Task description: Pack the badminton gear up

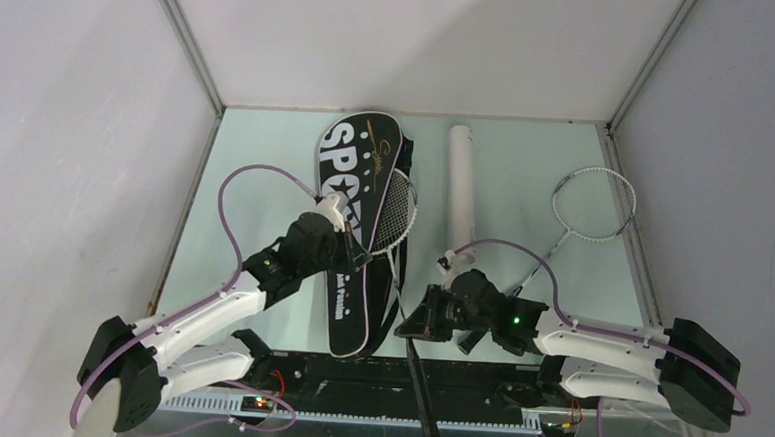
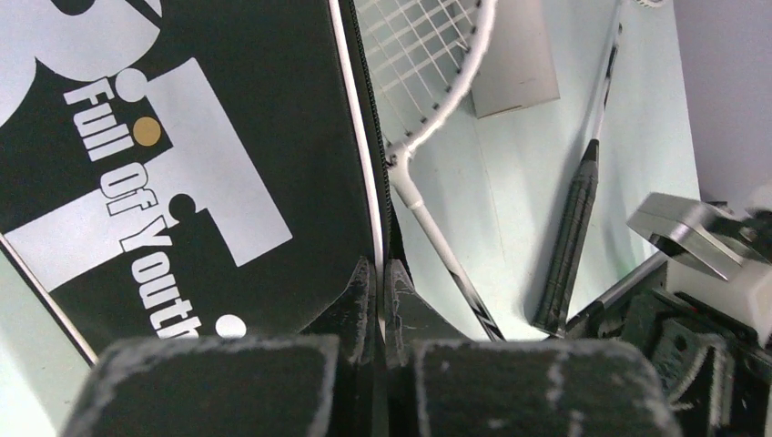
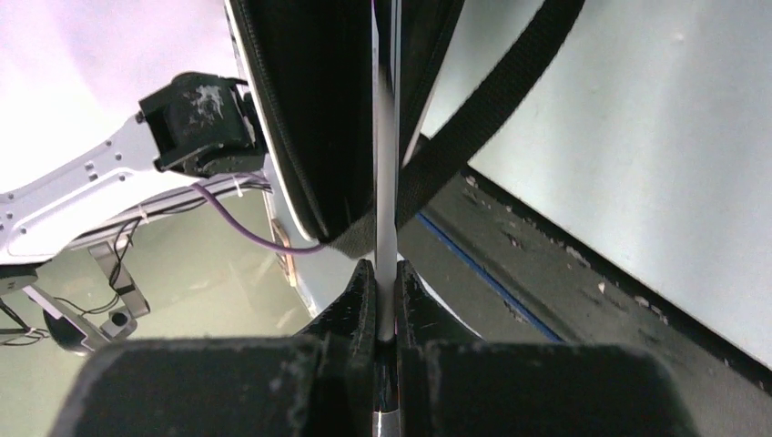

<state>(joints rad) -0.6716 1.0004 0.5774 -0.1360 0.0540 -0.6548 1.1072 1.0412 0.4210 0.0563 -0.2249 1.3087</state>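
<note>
The black racket bag (image 1: 344, 306) lettered "SPORT" lies lengthwise at mid-table. My left gripper (image 1: 352, 247) is shut on its white-piped right edge (image 2: 378, 228). One silver racket (image 1: 396, 211) has its head tucked partly under that raised edge. My right gripper (image 1: 420, 322) is shut on this racket's thin shaft (image 3: 385, 200), and the black handle (image 1: 422, 396) sticks out toward the near edge. A second racket (image 1: 593, 201) lies flat at the right, its handle (image 2: 569, 246) pointing toward my right arm. The white tube (image 1: 461, 182) lies beside the bag.
The bag's black strap (image 3: 496, 109) loops loose near the held shaft. Metal cell posts and pale walls close in the table on the left, right and back. The dark base rail (image 1: 375, 373) runs along the near edge between the arm bases.
</note>
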